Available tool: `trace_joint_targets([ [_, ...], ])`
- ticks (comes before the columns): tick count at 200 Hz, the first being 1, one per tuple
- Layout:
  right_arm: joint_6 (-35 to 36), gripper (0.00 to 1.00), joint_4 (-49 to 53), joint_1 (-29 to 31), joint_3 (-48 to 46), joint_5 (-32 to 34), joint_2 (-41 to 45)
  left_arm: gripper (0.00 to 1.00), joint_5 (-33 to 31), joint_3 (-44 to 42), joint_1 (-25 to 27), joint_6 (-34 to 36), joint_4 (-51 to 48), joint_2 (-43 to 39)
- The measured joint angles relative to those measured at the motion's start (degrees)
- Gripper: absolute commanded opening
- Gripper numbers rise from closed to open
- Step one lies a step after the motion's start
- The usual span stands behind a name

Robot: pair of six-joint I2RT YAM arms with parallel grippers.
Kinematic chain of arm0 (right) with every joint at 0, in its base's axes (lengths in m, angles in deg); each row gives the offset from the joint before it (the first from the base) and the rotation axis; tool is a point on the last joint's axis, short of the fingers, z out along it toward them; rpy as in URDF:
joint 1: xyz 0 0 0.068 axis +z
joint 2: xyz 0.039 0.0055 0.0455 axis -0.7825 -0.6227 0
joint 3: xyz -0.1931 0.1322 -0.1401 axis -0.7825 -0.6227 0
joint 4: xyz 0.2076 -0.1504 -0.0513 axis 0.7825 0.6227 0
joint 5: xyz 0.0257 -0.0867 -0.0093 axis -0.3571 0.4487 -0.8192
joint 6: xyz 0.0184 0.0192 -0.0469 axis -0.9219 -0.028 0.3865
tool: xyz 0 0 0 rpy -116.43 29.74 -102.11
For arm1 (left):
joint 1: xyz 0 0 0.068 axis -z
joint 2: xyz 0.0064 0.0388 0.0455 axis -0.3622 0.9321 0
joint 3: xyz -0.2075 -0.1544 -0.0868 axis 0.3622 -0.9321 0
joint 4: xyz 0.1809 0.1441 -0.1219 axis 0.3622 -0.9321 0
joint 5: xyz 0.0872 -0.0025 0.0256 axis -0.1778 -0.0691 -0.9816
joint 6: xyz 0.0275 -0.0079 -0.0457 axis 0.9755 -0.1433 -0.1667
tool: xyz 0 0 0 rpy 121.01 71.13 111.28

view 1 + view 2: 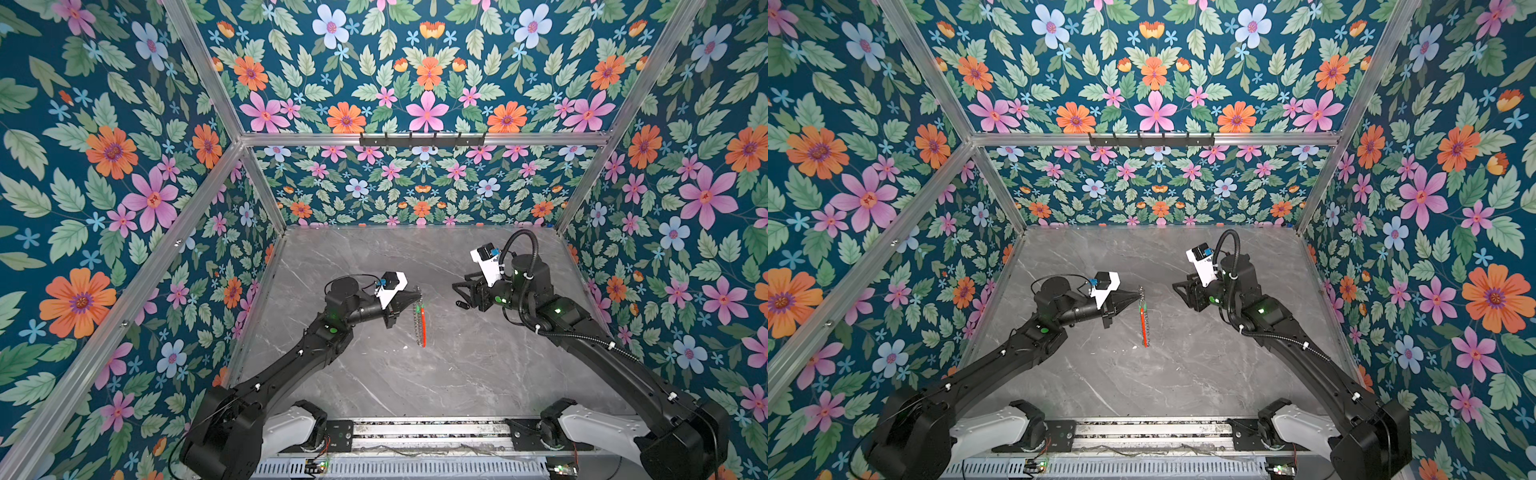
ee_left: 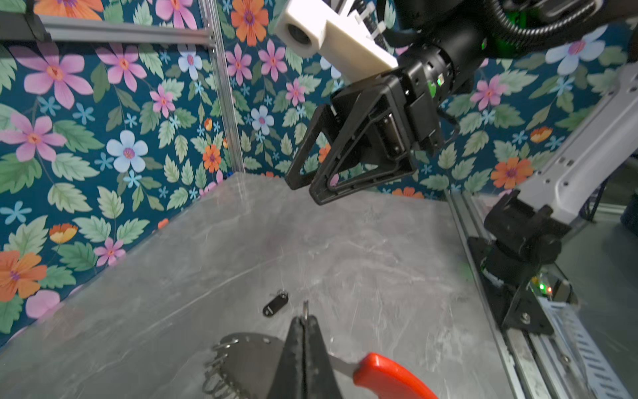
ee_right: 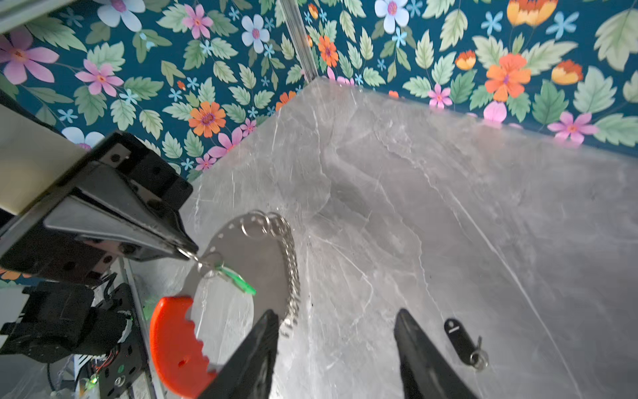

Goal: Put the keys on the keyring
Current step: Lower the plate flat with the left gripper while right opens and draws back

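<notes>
Now your left gripper (image 2: 303,321) pinches the keyring (image 3: 248,252), one green key (image 3: 238,278) hanging; right gripper (image 3: 336,312) gapes empty; one black key (image 3: 457,340) lies apart.

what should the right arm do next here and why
Probably lower the right claw, open and empty, onto the black fob key lying loose on the table; the green tag key already seems to hang on the keyring in the left claw.
</notes>
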Motion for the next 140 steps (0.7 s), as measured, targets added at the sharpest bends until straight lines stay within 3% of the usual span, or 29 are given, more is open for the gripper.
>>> trace_joint_targets([
  [33,-2.1,0.55,-1.0,0.0,-3.0,1.6,1.4,0.0,-1.7,1.5,-0.6,9.6,-16.8,-3.0],
  [56,-2.6,0.55,-1.2,0.0,-3.2,1.8,1.6,0.0,-3.7,3.9,-0.3,13.2,-23.4,-0.9],
  [93,-2.7,0.55,-1.0,0.0,-4.5,3.8,2.8,0.0,-9.0,8.7,3.8,14.6,-26.4,11.3],
  [140,-3.0,0.56,-0.5,-1.6,-9.1,6.8,6.7,0.0,-16.1,17.0,9.6,12.0,-23.0,27.6],
])
